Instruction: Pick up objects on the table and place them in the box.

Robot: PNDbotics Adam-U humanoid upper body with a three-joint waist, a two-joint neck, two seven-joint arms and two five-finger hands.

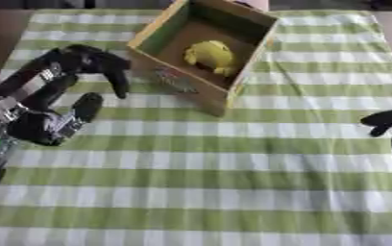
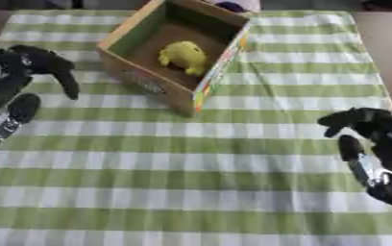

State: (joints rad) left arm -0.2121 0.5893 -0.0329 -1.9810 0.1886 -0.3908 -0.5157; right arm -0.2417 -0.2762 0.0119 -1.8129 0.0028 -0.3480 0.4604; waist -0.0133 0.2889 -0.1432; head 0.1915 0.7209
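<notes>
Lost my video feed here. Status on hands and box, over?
Left hand open beside box, holding nothing. Right hand open at right edge, idle. Yellow object inside box. Nothing in the way.

Cut-off hands, blurred contents

The right hand runs off the right edge, and in the left eye view only its fingers show. The left hand is clipped at the left border in the right eye view. The yellow object inside the cardboard box is too blurred to identify, as is the print on the box's outer wall.
</notes>
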